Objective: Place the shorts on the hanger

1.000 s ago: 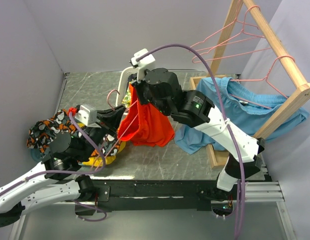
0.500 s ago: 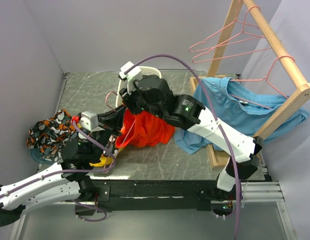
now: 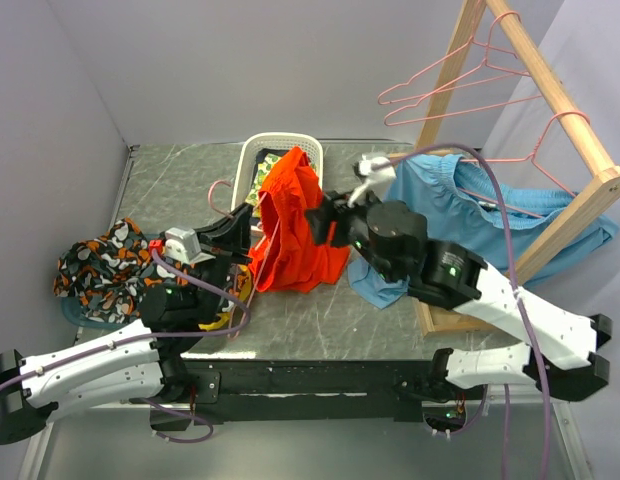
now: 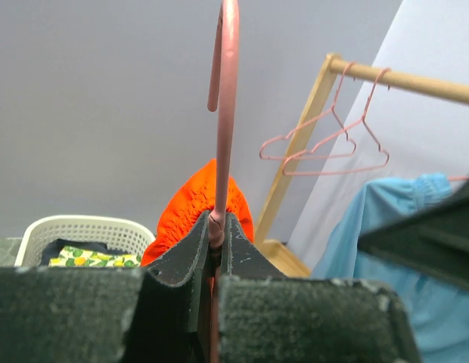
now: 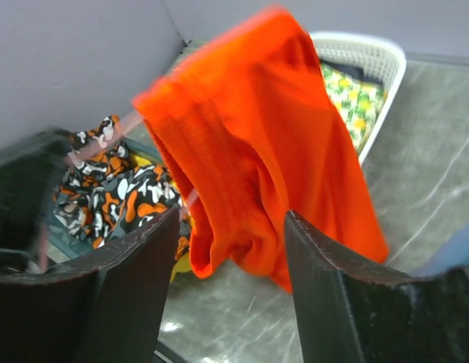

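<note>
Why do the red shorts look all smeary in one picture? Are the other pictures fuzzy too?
Right wrist view: the shorts are smeared with soft edges, likely motion blur. Left wrist view: the pink hanger is fairly sharp, but the right gripper at the right edge is close and fuzzy. Top view: the shorts look crisp.

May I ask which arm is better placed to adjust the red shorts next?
Probably right: the right tool is open and faces the shorts, while the left tool is shut on the hanger.
</note>
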